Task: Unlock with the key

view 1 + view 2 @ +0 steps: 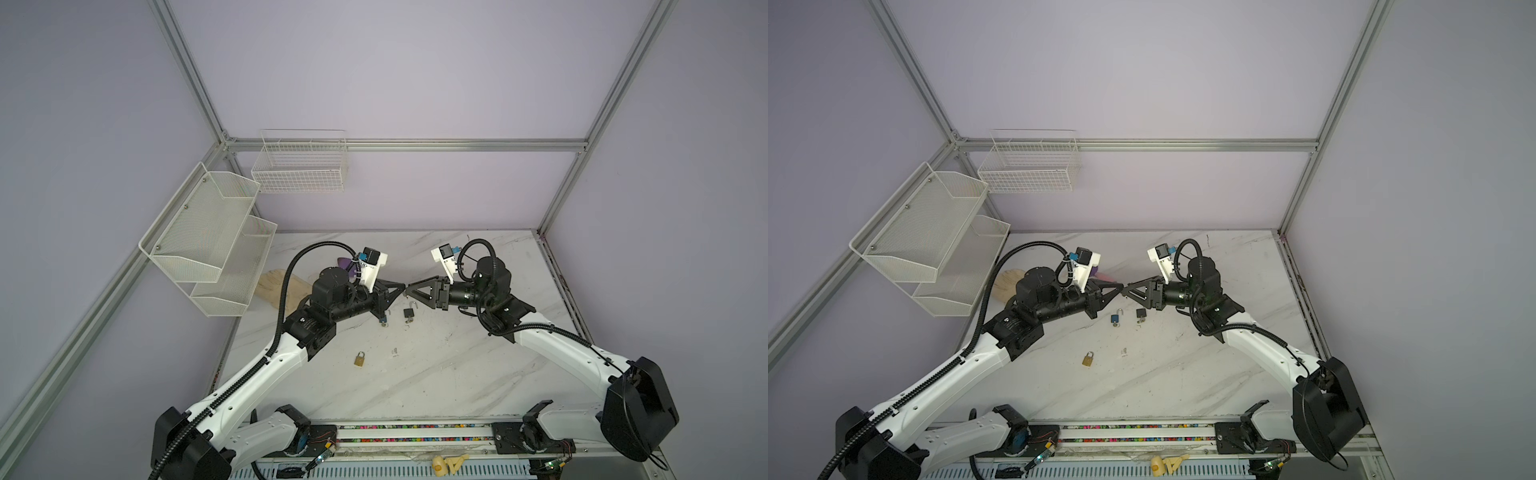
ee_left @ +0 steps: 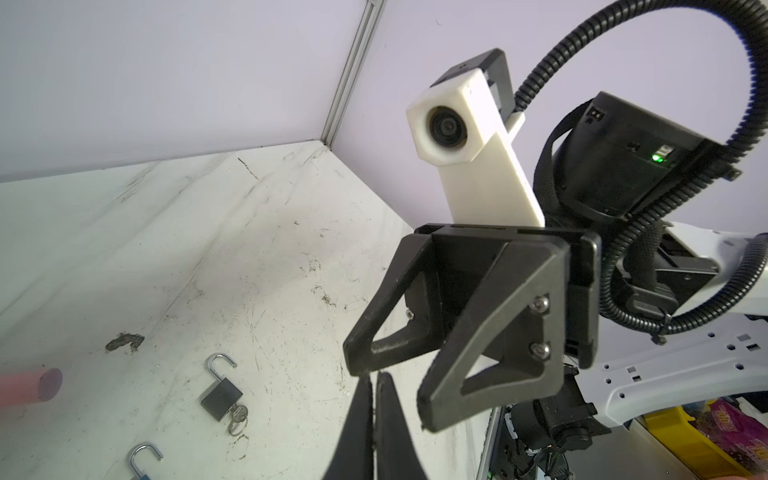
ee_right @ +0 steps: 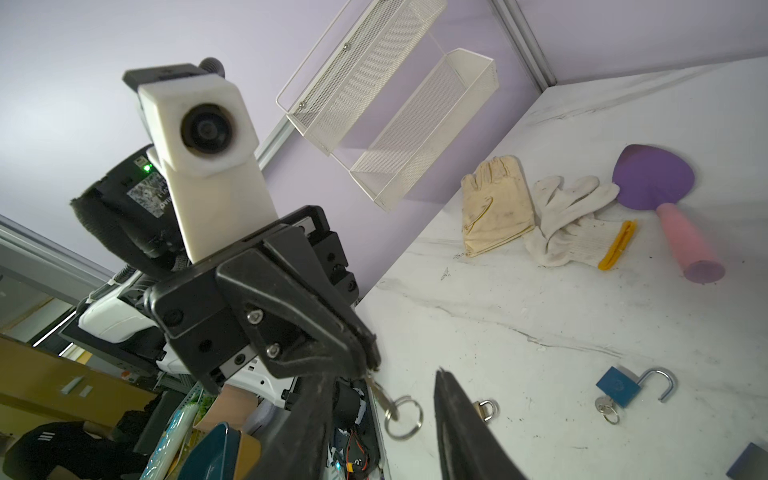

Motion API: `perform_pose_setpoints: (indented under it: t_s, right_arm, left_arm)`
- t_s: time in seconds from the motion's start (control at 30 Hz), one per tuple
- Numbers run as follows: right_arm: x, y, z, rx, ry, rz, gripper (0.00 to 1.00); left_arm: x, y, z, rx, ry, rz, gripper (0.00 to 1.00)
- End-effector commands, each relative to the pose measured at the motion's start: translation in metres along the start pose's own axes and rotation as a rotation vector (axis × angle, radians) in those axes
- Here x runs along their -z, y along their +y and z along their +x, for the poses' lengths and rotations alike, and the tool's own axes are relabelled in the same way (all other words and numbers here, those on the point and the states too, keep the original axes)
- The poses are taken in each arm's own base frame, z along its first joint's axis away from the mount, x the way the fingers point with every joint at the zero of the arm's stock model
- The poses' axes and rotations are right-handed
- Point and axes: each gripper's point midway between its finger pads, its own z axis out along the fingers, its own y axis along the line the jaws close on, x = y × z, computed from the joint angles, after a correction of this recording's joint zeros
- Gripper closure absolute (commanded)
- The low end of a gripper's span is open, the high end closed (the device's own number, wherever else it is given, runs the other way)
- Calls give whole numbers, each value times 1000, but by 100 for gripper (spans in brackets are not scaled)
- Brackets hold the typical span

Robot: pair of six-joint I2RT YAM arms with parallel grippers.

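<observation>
The left gripper pinches a small silver key above the white marble worktop. The right gripper is spread, facing it tip to tip. A shut brass padlock lies on the worktop.

We see a white bench veined in grey like marble, with dark smudges in places. On it are a brass-gold padlock, a black padlock and a blue padlock, each with a silver shackle. The key and its ring are silver. By the bench's left edge lie a cream glove, a white knit glove with a yellow cuff, and a spatula with a purple blade and pink handle. The mesh shelf and wire basket are white, and the walls are lilac.
</observation>
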Motion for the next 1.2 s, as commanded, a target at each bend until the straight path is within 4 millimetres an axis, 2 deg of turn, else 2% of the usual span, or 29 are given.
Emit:
perform_pose_setpoints:
  t_s: [0.0, 0.23, 0.47, 0.67, 0.93, 1.17]
  right_arm:
    - [1, 10, 5, 46, 33, -61, 62]
    - [1, 7, 10, 36, 43, -68, 68]
    - [0, 10, 4, 50, 33, -75, 74]
    - [-1, 3, 9, 37, 41, -63, 78]
    - [4, 12, -4, 68, 8, -64, 75]
    - [3, 10, -3, 59, 17, -69, 78]
  left_arm:
    - [12, -30, -53, -88, -118, 84, 100]
    - [11, -34, -58, -82, -130, 114, 100]
    - [11, -36, -61, -84, -130, 121, 100]
    - [11, -37, -61, -86, -132, 124, 100]
    - [12, -36, -59, -89, -122, 120, 100]
    - [11, -38, -59, -90, -121, 130, 100]
